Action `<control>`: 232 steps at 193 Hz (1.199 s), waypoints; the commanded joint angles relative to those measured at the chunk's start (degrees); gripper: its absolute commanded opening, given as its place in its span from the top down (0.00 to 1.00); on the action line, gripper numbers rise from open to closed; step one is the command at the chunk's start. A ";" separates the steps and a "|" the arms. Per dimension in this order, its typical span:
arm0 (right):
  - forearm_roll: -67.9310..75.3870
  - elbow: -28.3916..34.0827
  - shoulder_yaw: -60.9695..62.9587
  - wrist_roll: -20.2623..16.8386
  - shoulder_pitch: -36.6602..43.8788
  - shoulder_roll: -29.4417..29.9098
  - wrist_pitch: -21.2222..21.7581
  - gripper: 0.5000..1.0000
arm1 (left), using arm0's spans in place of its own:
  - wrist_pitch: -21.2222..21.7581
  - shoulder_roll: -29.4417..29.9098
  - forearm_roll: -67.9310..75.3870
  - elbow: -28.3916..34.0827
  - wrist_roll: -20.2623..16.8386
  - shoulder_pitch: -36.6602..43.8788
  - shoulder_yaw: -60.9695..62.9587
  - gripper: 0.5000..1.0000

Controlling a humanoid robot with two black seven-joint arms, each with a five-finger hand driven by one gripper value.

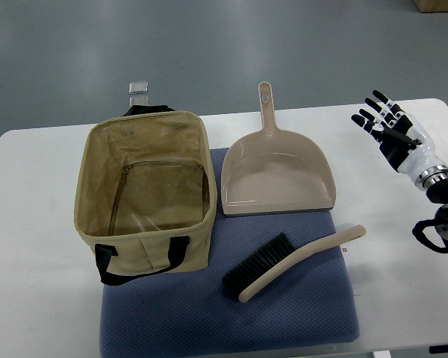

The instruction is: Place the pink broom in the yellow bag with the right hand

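Nearest the camera, a blue-grey quilted mat [231,313] covers the middle of the white table [37,261], its front edge running close to the table's near side. On the mat's right half lies the hand broom [287,262], set diagonally: its black bristle head points toward the lower left and its curved beige-pink handle rises to the upper right, the handle's tip reaching just over the mat's right edge. The broom lies free, with nothing touching it. To its left, the open tan-yellow fabric bag [145,195] stands upright, partly on the mat and partly on the bare table, with black strap handles hanging on its near wall; its inside is visible and holds nothing. Beyond the broom, just right of the bag, a matching dustpan [278,177] rests flat with its dark lip toward the broom and its handle pointing away, toward the table's far edge. At the right, well apart from the broom, the right hand [392,128] hovers over the table's far right corner, fingers spread apart and holding nothing. Behind the bag, a small clear clip [140,89] shows against the grey floor.
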 commanded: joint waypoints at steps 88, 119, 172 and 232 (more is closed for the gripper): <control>-0.16 0.00 0.37 0.00 0.00 0.77 0.08 0.14 | 0.00 0.00 -0.03 0.38 0.00 -0.06 0.00 0.00; -0.08 0.00 0.54 0.00 0.09 0.33 0.34 0.14 | 0.00 0.00 -0.03 -0.06 0.00 -0.06 0.00 0.00; -0.16 0.00 0.63 0.09 0.53 -0.29 0.25 0.14 | 0.00 0.00 -0.03 0.20 0.00 -0.06 0.00 0.00; -0.16 0.26 0.81 0.44 0.88 -0.99 0.25 0.14 | 0.00 0.00 -0.03 0.11 0.00 -0.06 0.00 0.00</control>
